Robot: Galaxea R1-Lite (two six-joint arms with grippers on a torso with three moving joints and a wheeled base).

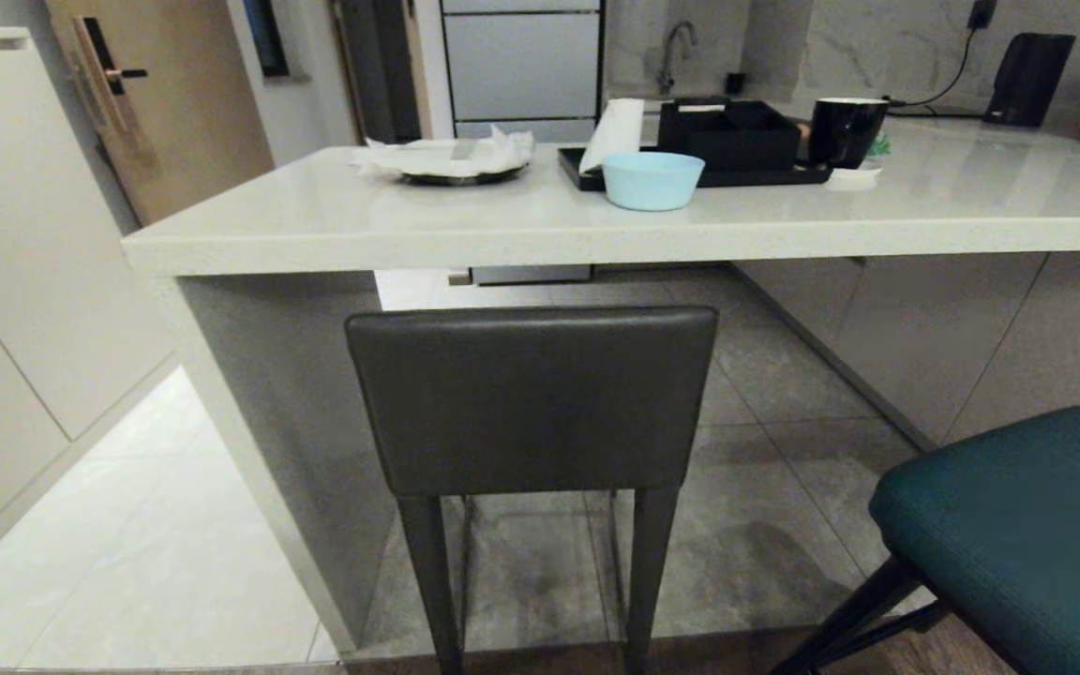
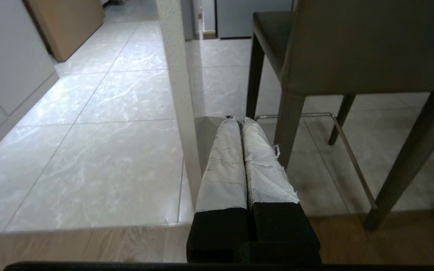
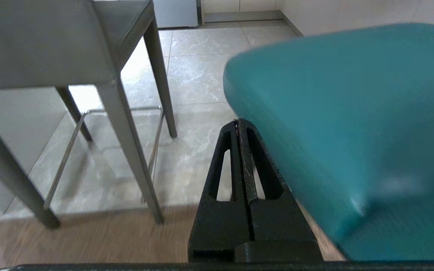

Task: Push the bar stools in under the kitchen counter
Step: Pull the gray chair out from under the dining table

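A dark grey leather bar stool (image 1: 531, 398) stands straight ahead, its low back toward me and its seat partly under the cream speckled kitchen counter (image 1: 540, 230). A teal bar stool (image 1: 1018, 525) with slim black legs stands at the lower right, out from the counter. Neither arm shows in the head view. My left gripper (image 2: 239, 119), fingers wrapped in white tape, is shut and empty, low beside the grey stool (image 2: 352, 49) and the counter's side panel (image 2: 179, 98). My right gripper (image 3: 237, 122) is shut and empty, right beside the teal stool (image 3: 352, 124), with the grey stool (image 3: 51, 45) on its other side.
On the counter sit a light blue bowl (image 1: 652, 180), a black tray (image 1: 699, 155) with boxes, a black mug (image 1: 845, 129) and a plate with paper (image 1: 451, 157). White cabinets (image 1: 6, 244) line the left. Tiled floor (image 1: 156, 525) meets wood flooring (image 2: 70, 244) near me.
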